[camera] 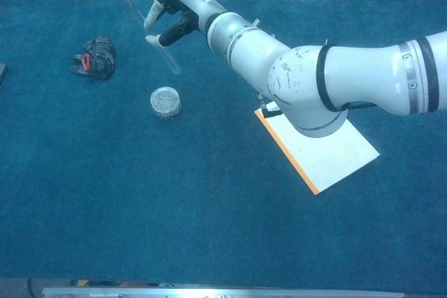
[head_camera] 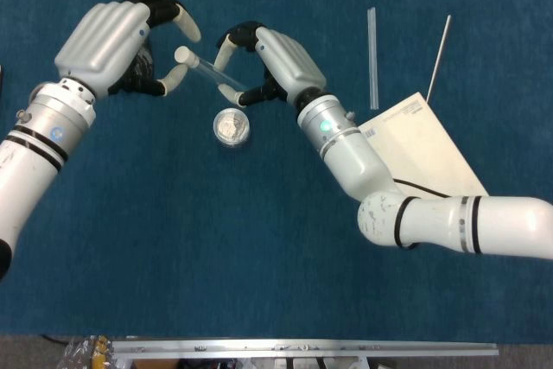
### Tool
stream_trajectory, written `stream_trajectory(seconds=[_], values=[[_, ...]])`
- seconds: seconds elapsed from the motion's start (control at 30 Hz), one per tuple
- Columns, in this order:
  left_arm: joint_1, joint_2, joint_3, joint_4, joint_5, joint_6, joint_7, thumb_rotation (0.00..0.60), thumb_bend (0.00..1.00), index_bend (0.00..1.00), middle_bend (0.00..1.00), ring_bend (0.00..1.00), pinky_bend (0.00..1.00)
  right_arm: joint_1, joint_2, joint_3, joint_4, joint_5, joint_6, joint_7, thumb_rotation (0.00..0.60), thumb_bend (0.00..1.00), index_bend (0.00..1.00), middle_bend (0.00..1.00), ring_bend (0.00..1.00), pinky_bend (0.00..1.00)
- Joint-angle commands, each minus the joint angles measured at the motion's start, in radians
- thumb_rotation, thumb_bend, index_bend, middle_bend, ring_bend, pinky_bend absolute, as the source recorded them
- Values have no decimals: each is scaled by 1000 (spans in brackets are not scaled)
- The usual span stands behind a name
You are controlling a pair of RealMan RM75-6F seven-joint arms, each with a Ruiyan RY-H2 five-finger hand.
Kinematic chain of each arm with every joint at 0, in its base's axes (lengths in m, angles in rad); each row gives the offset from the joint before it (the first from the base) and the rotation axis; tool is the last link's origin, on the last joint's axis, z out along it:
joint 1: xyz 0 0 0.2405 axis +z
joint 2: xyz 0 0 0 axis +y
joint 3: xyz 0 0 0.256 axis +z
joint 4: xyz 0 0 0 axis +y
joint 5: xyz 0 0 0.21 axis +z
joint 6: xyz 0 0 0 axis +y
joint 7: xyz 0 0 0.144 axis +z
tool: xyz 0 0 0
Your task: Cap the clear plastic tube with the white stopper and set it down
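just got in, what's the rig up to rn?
Capping a tube. The right robot hand holds the clear plastic tube in the air, tilted, above a small round dish on the blue table. The white stopper sits on the tube's upper end, with the left robot hand right at it; whether it is fully seated cannot be told. The tube has not been set down yet. A notepad lies off to the right.
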Motion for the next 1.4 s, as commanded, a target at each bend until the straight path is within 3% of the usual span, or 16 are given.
stream_trajectory(seconds=[0.03,0.37,0.63,1.1,1.23,1.4], values=[[7,11,1,0,11,-3,-7,600,350,314,236,98,233,-4,16,-7,-14,0,2,-13,600,287,601,316,128,238],[53,48,20,31,114,14,-16,600,351,282,202,61,184,-18,163,-44,-135,48,-2,-110,600,287,602,316,128,238],[123,30,54,107,267,120,-1,600,350,262,201,60,173,-51,335,-95,-278,92,-10,-167,600,286,602,316,128,238],[233,-31,109,258,458,291,-30,600,351,262,201,60,167,-135,612,-257,-463,79,-69,-192,600,287,602,315,128,238],[255,-42,119,279,483,317,-50,600,351,262,201,59,166,-143,632,-308,-475,57,-70,-206,600,287,602,316,128,238],[273,-59,126,301,515,346,-63,600,351,262,201,59,165,-142,588,-357,-434,32,-58,-216,600,287,602,315,128,238]])
